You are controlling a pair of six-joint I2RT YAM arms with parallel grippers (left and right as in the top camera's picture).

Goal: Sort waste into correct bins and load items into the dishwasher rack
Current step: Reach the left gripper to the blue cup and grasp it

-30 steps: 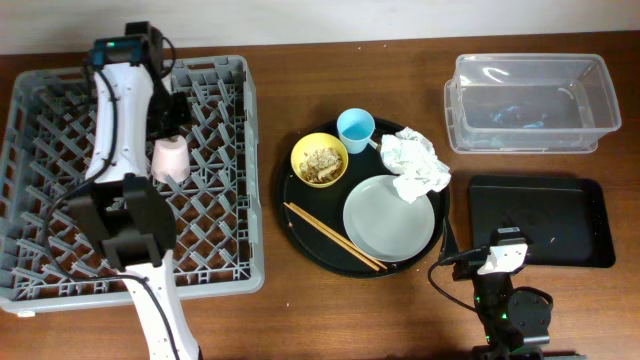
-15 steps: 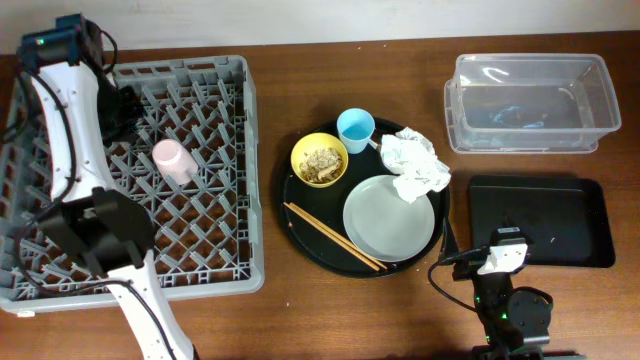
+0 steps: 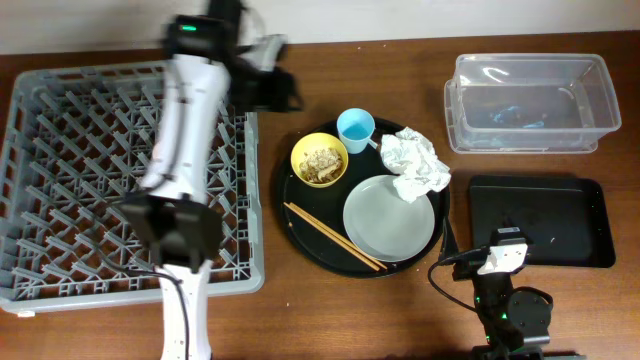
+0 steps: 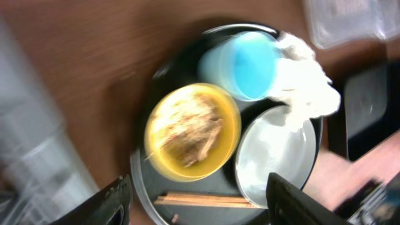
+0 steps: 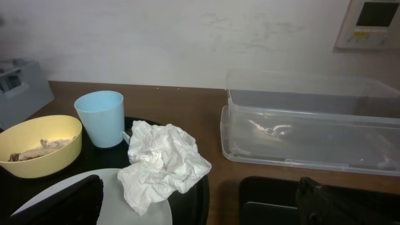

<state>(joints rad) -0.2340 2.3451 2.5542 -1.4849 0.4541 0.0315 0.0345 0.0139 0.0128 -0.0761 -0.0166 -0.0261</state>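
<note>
Left gripper (image 4: 199,182) hangs at the far-left edge of the round black tray (image 3: 295,190), fingers spread and released, nothing between them, and the left wrist view is smeared, so fine detail is a guess. Right gripper (image 5: 199,187) sits low at the front of the desk (image 3: 270,320), also released and empty, at the near edge of the shallow black tray (image 3: 550,215). On the round tray: the yellow bowl (image 3: 296,160) with the beige food scraps (image 3: 321,160) inside, the light-blue cup (image 3: 355,128) just beside it, the crumpled napkin (image 3: 415,163) beside the cup and lapping onto the grey plate (image 3: 389,225), and the 2 chopsticks (image 3: 333,236) flat along the plate's near-left edge. Here is the danger, as I read it: cup, bowl and napkin crowd together, so fingers dropping around the cup could knock the bowl and scatter scraps, or snag the napkin. If the bowl went to the dishwasher rack (image 3: 80,150) unemptied, the scraps would end up among the pegs. The napkin blocks a clean lift of the plate, and the chopsticks look hard to pinch. The clear tub (image 3: 527,62) waits at the far right, well apart from the left arm. The arm covers part of the rack, and I cannot find the pink cup.
</note>
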